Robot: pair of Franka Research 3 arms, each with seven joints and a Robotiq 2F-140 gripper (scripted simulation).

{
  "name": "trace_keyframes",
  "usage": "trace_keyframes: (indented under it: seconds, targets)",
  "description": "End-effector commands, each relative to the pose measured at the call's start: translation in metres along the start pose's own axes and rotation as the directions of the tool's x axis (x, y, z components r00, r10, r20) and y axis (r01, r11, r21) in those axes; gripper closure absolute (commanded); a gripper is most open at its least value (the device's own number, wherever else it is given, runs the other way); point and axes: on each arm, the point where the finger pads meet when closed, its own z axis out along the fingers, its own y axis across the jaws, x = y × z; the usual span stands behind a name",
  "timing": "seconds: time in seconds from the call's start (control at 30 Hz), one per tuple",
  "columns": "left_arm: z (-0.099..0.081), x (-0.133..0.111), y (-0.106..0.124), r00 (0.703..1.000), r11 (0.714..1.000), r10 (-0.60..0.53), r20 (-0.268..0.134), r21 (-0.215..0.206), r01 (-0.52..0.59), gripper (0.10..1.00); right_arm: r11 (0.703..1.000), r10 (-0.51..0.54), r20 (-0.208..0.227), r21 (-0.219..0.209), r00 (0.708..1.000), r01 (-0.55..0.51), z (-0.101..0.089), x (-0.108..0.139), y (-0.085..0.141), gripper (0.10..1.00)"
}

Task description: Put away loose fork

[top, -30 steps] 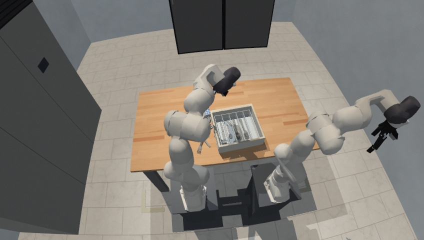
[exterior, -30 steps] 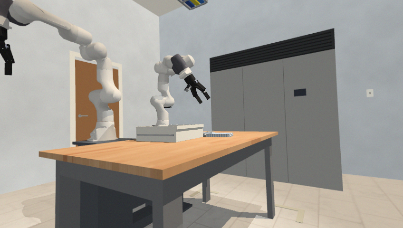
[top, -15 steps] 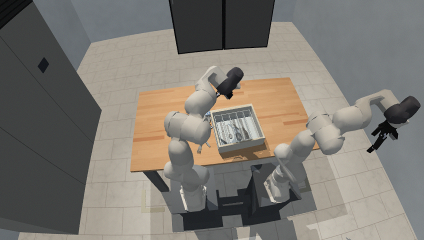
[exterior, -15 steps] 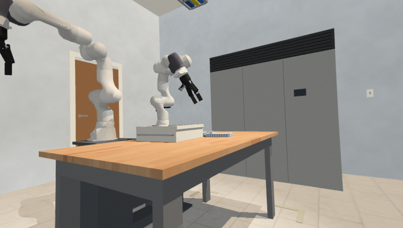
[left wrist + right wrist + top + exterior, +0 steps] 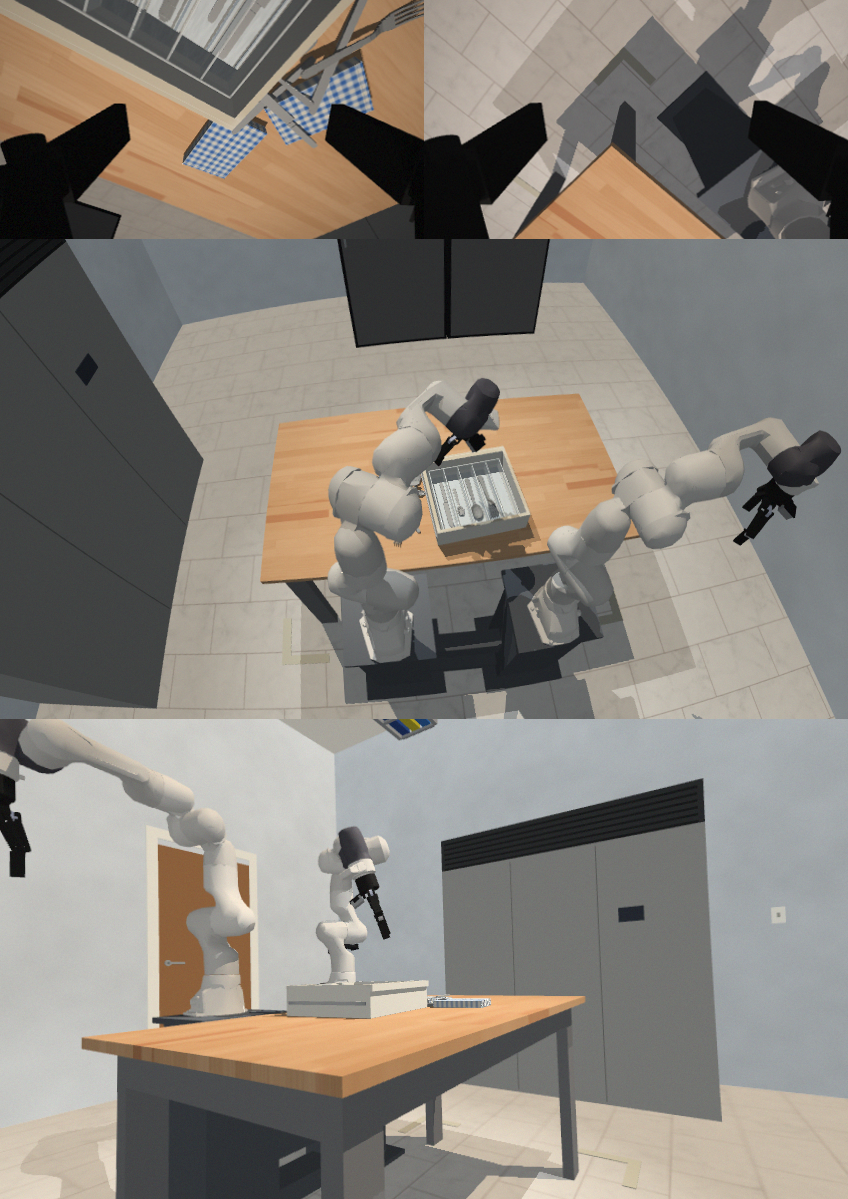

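Both the left arm [image 5: 374, 500] [image 5: 340, 891] and the right arm [image 5: 648, 500] [image 5: 220, 885] are chalky off-white, all fat rounded barrels and smooth elbows. Just behind the left pincer [image 5: 459, 451] [image 5: 369, 941] [image 5: 229, 119] sits a pale collar [image 5: 358, 867], then a charcoal, blunt-ended cylinder [image 5: 476, 408] [image 5: 353, 846]. The right pincer [image 5: 764, 525] [image 5: 17, 867] [image 5: 649, 119] matches it: matte black, angular, with straight, blocky fingers and small silvery bits at the finger joints.
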Motion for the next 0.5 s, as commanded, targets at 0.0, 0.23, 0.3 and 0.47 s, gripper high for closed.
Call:
trace_keyframes:
  seconds: [0.0,0.23,0.3,0.47]
  targets:
    - [-0.023,0.066,0.001,0.962,0.969,0.244,-0.122,0.053,-0.239,0.098,1.0,-0.001,0.005,-0.001,1.0,0.001,0.001,0.0,0.001,0.098]
    - [-0.057,0.157,0.008,0.875,0.901,0.432,-0.221,0.139,-0.41,0.098,1.0,-0.001,0.005,-0.001,1.0,0.001,0.001,0.0,0.001,0.098]
    - [-0.057,0.158,0.008,0.841,0.875,0.484,-0.242,0.161,-0.457,0.098,1.0,-0.001,0.005,-0.001,1.0,0.001,0.001,0.0,0.001,0.098]
    - [-0.057,0.158,0.008,0.795,0.837,0.547,-0.261,0.185,-0.515,0.098,1.0,-0.001,0.005,-0.001,1.0,0.001,0.001,0.0,0.001,0.098]
